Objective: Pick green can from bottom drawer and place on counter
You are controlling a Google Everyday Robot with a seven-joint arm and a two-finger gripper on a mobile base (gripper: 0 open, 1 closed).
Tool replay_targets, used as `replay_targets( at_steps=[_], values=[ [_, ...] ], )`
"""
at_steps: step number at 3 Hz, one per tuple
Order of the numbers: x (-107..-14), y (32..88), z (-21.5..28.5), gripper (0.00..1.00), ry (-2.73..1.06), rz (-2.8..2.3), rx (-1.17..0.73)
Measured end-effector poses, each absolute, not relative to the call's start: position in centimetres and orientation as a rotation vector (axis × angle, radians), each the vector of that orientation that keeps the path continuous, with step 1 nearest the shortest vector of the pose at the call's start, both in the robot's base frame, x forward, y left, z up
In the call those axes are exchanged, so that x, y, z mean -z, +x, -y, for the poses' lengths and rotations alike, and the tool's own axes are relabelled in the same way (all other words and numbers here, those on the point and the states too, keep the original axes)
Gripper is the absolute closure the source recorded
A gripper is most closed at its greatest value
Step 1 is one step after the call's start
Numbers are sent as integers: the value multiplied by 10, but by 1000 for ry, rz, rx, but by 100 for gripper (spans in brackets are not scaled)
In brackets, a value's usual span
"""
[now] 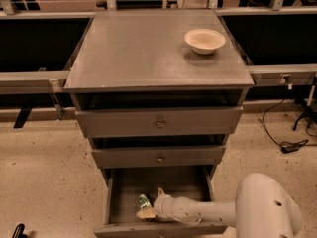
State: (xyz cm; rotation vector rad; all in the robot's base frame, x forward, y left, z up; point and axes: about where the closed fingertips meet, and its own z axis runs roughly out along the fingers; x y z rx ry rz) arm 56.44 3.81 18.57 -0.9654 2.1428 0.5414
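The pincer (148, 208) is seen inside the open bottom drawer (130, 183), with the green can (143, 201) just beside its tip; whether the can is gripped cannot be told.

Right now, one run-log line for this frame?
stage: reach | claw: inside bottom drawer, at green can | can: not on counter | counter: cream bowl

This looks like a robotics test lab. A grey three-drawer metal cabinet (158, 124) stands alone on a speckled beige floor (39, 182). Grey metal rails (29, 77) run behind it, and a black cable (291, 145) trails on the floor to its right. A white robot arm (208, 213) has its end effector (148, 211) inside the cabinet's open bottom drawer (158, 182).
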Motion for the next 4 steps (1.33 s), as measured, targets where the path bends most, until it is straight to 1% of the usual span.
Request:
replay_targets(
  at_steps=[2, 3, 4],
  values=[
    [-159, 569, -49, 10, -972, -2140, -559],
    [-149, 570, -50, 26, -966, -2148, -566],
    [-144, 570, -52, 34, -977, -2149, -576]
  ],
)
